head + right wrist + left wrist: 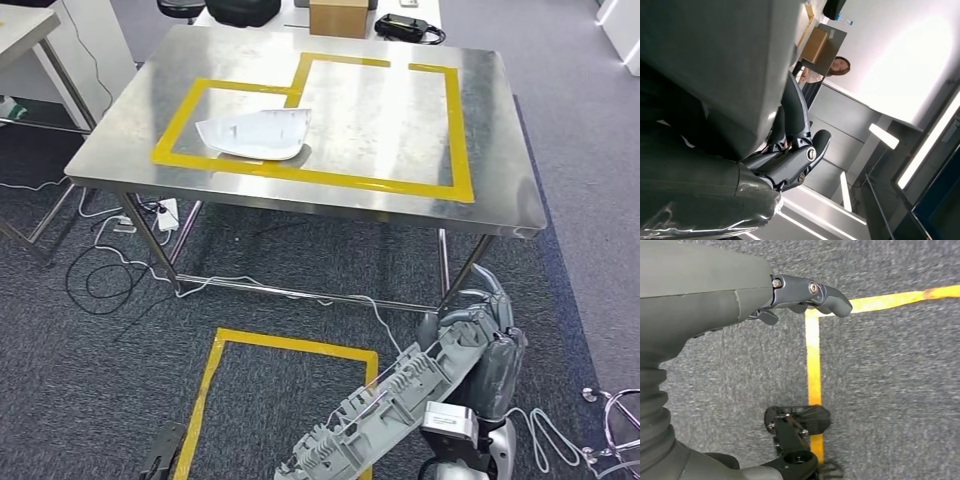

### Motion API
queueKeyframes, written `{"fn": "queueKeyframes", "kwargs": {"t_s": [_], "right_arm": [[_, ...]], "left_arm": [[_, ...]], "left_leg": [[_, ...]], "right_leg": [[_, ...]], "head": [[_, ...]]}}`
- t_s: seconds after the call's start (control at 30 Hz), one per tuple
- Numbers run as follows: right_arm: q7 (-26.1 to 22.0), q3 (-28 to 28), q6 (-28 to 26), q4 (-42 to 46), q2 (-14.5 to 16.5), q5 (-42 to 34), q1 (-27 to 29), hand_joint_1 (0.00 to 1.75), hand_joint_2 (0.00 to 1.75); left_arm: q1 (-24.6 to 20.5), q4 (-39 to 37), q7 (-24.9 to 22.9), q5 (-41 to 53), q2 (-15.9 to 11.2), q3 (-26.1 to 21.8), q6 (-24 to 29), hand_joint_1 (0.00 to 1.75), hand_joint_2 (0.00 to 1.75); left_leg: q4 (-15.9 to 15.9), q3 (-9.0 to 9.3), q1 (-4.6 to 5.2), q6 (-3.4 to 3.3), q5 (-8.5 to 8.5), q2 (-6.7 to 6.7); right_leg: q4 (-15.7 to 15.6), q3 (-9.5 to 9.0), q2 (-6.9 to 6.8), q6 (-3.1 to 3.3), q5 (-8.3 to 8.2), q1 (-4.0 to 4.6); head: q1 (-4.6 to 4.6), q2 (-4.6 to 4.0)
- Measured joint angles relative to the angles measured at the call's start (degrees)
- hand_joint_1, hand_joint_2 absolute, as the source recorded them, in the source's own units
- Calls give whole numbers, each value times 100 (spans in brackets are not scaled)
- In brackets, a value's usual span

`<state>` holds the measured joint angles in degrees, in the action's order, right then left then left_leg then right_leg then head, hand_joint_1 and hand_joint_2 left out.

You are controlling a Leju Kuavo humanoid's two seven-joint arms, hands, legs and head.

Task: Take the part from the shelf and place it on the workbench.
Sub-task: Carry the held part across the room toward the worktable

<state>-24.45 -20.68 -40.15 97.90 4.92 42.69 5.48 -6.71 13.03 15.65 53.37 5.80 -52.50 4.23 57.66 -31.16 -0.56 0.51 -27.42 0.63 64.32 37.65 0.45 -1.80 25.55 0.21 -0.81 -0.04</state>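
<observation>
One long grey ribbed plastic part [392,405] rides in my right hand [490,350], fingers [483,300] wrapped around its upper end, low over the carpet and short of the brushed steel desk [483,130] with its yellow tape outlines. My left hand [806,295] hangs over the grey carpet beside a yellow floor line [813,365], fingers loosely extended and holding nothing. A white, curved, glossy plastic shell [256,133] already lies on the desk inside the left tape box. I judge the risk to be leverage: the part is held at one end, so its free end may sag, twist in the grip, or strike the desk's edge as I lift. Its ribbing looks stiff but snag-prone. White cables [128,250] trail across the floor under the desk.
</observation>
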Motion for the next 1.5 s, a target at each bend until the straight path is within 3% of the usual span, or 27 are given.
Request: {"fn": "queueKeyframes", "kwargs": {"t_s": [0.07,0.17,0.23,0.33,0.37,0.4,0.43,0.5,0.57,0.67,0.73,0.77,0.83,0.87,0.9,0.93,1.0,1.07,1.13,1.23,1.3,1.37,1.4,1.43,1.5], "right_arm": [[0,-7,0,0,0,0,-6,175,175],[-1,-10,0,2,0,1,-5,175,175],[-1,-14,0,3,0,2,-14,175,175],[-1,-14,1,0,0,1,-27,175,175],[-1,-14,1,-2,0,1,-23,175,175],[-1,-14,2,-5,0,0,-18,175,175],[-1,-14,2,-9,0,0,-13,175,175],[-1,-13,2,-14,0,0,-10,175,175],[0,-13,2,-15,0,1,-12,175,175],[1,-14,0,-14,0,1,-10,175,175],[0,-15,0,-12,0,2,-15,175,175],[0,-15,0,-11,0,2,-18,175,175],[1,-15,0,-13,0,2,-16,175,175],[1,-14,0,-14,0,1,-13,175,175],[2,-14,0,-15,-1,0,-11,175,175],[2,-13,0,-15,-1,-1,-11,175,175],[2,-13,0,-15,-1,-1,-15,175,175],[3,-14,0,-14,-1,-1,-23,175,175],[6,-11,0,-13,-1,-1,-29,175,175],[4,-13,0,-9,-1,1,-34,175,175],[2,-15,0,-7,0,0,-45,175,175],[2,-15,0,-7,0,0,-47,175,175],[2,-15,0,-7,0,0,-44,175,175],[3,-15,0,-9,0,0,-42,175,175],[4,-15,1,-12,0,0,-42,175,175]], "left_arm": [[-5,0,0,0,3,0,-2,0,175],[-12,1,0,0,3,0,-2,0,175],[-25,2,0,0,-1,0,-2,0,175],[-13,2,0,0,-2,0,-2,0,175],[-1,2,0,0,-2,0,-2,0,175],[8,2,0,0,-2,0,-2,0,175],[12,2,0,0,-4,0,-2,0,175],[13,0,0,0,0,0,-2,0,175],[7,-4,0,0,15,0,-3,0,175],[10,-7,0,-7,26,0,-6,0,175],[10,-7,0,-15,26,0,-5,0,175],[8,-7,0,-17,26,0,-4,0,175],[8,-7,0,-17,28,0,-4,0,175],[9,-7,0,-17,30,0,-4,0,175],[11,-7,0,-17,31,-1,-4,0,175],[10,-7,0,-17,31,-1,-4,0,175],[6,-7,0,-17,37,-1,-4,0,175],[-3,-7,0,-17,45,-1,-4,0,175],[-13,-7,0,-17,50,0,-5,0,175],[-32,-5,0,-17,49,0,-6,0,175],[-40,-4,0,-17,47,0,-6,0,175],[-29,-4,0,-17,48,-1,-7,0,175],[-21,-4,0,-17,48,-1,-7,0,175],[-16,-4,0,-17,45,-1,-8,0,175],[-17,-4,0,-17,37,0,-8,0,175]], "left_leg": [[-4,39,14,47,-54,5],[-47,65,5,137,-81,3],[146,-15,6,197,-193,0],[1201,-645,-2,263,-587,-2],[1461,-841,-4,278,-614,-2],[1513,-936,-6,290,-515,-2],[1351,-921,-11,300,-306,-3],[664,-672,-33,334,197,-15],[127,-446,-50,288,373,-20],[14,-387,-44,126,281,-15],[9,-348,-53,46,249,-14],[7,-321,-57,12,230,-14],[8,-269,-50,-27,180,-15],[8,-236,-45,-34,151,-15],[8,-193,-41,-36,118,-12],[8,-138,-36,-33,82,-7],[5,-11,-31,-12,-2,5],[0,71,-17,38,-73,13],[-31,97,-15,104,-101,13],[44,91,-22,195,-194,1],[614,-211,-17,236,-453,-4],[1371,-697,-20,266,-686,-5],[1546,-859,-21,276,-650,-5],[1504,-915,-22,282,-490,-5],[886,-727,-33,296,45,-13]], "right_leg": [[-453,-194,0,53,-163,28],[-535,-232,11,102,-128,32],[-606,-306,6,148,-120,1],[-629,-389,-5,197,-59,-14],[-629,-414,-2,200,-32,-17],[-628,-446,5,196,-5,-22],[-627,-490,12,183,27,-33],[-616,-576,23,124,109,-42],[-589,-600,30,58,192,-19],[-605,-624,28,-8,254,-8],[-382,-553,14,-64,389,-22],[-83,-412,8,-89,529,-25],[726,43,4,-117,832,-25],[1027,249,4,-117,887,-25],[1126,361,4,-109,821,-24],[999,363,4,-90,640,-23],[231,90,4,-34,110,-16],[-384,-184,3,8,-143,7],[-499,-249,7,38,-109,32],[-600,-334,7,113,-104,-6],[-649,-409,-5,155,-82,-26],[-659,-452,-8,182,-40,-30],[-658,-473,-2,183,-16,-33],[-657,-504,7,175,11,-38],[-654,-585,22,132,76,-51]], "head": [[-5,0],[-13,0],[-28,0],[-46,0],[-48,0],[-50,0],[-50,0],[-64,0],[-83,0],[-67,1],[-42,1],[-28,1],[-4,1],[-1,1],[3,0],[4,0],[6,0],[7,0],[3,1],[-13,1],[-43,0],[-61,0],[-61,0],[-63,0],[-63,0]]}}
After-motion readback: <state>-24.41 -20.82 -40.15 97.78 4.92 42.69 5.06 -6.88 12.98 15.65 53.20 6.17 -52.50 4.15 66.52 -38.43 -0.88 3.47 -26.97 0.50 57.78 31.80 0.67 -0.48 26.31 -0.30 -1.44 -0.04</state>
